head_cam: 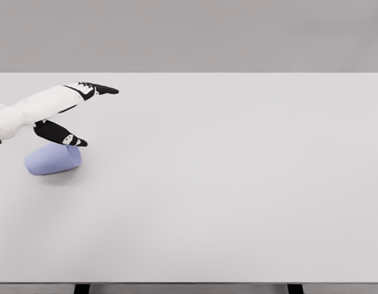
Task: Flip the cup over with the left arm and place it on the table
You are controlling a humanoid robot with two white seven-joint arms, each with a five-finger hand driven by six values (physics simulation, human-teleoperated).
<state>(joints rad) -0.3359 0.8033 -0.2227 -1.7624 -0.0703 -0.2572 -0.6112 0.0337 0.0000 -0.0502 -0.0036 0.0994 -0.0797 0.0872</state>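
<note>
Plain white table [238, 184], grey backdrop.

Matt lilac cup [52, 160] — smooth, plastic-looking — on matt white table [225, 184]

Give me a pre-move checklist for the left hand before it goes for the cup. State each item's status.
1. Cup in view and unobstructed: ok, it lies on its side at the table's left.
2. Cup upright: not ok, not yet flipped.
3. Left hand open and ready: ok, fingers and thumb are spread and hold nothing.
4. Hand lined up with the cup: not ok, the cup lies outside the gap between fingers and thumb; thumb tip sits just over the cup's upper right edge; whether it touches, cannot tell.
5. Space on the table for setting the cup down: ok, bare surface shows to the cup's right.
6. Right arm out of the way: ok, not in view.
</note>
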